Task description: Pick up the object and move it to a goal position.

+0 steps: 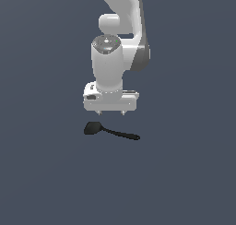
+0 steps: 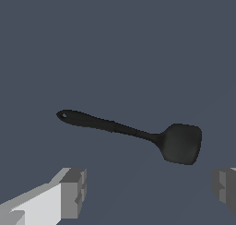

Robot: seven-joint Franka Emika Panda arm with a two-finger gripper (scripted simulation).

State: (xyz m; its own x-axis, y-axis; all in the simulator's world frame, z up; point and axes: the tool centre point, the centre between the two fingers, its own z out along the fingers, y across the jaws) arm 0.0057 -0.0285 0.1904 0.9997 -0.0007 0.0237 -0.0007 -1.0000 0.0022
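My gripper [image 2: 147,192] sits nearest the wrist camera, jaws spread wide and holding nothing. In the exterior view, the black spatula [image 1: 110,131] lies flat on the grey floor [image 1: 184,182] at my six o'clock, untouched.

No readable text, labels, brands, numbers or signs anywhere in my two views.
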